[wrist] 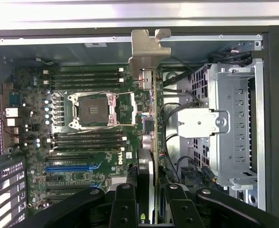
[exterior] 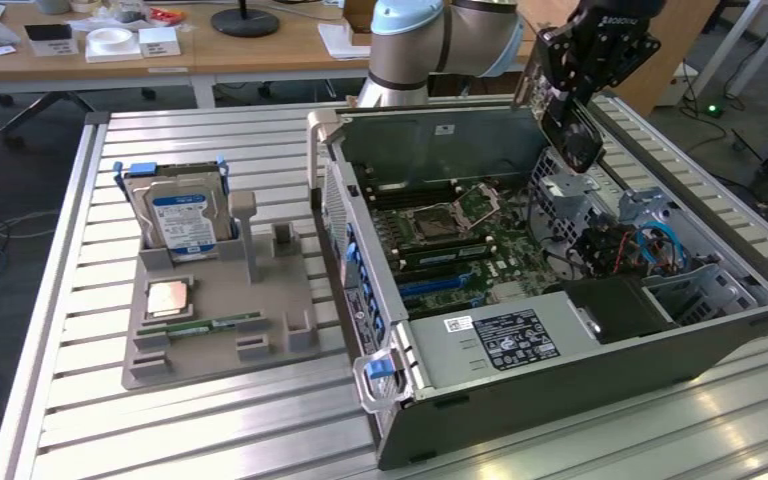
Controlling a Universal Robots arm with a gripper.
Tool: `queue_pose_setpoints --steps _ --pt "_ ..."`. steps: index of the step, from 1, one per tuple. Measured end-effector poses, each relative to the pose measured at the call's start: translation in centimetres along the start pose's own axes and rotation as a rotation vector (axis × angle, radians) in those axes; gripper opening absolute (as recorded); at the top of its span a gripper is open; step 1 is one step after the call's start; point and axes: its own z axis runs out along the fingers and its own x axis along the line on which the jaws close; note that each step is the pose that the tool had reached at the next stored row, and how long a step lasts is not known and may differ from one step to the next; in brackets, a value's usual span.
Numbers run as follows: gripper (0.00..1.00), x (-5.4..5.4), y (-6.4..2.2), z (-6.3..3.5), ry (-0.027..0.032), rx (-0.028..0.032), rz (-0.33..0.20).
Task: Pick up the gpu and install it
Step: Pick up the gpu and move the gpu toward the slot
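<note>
The gripper [wrist: 150,202] clamps the gpu [wrist: 151,123], whose long axis points down into the open case [exterior: 558,370], bracket [wrist: 149,47] uppermost.

Raised arm [exterior: 444,40] points its clamped pincer [wrist: 149,194] downward.

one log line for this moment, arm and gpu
gripper: shut on gpu | gpu: held above open case, not seated | motherboard: exposed below
</note>
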Motion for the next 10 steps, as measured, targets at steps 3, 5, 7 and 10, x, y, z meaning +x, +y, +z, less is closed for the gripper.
queue_pose_setpoints --steps 3,5,7,10 --pt "0.26 0.0 0.0 0.0 0.0 -0.0001 0.0" --pt "0.26 0.0 -0.01 0.09 -0.0001 -0.0003 0.0" --pt "0.26 0.01 -0.03 0.41 -0.0001 -0.0002 0.0" --pt "0.26 0.02 -0.05 0.84 0.0 -0.0001 0.0"
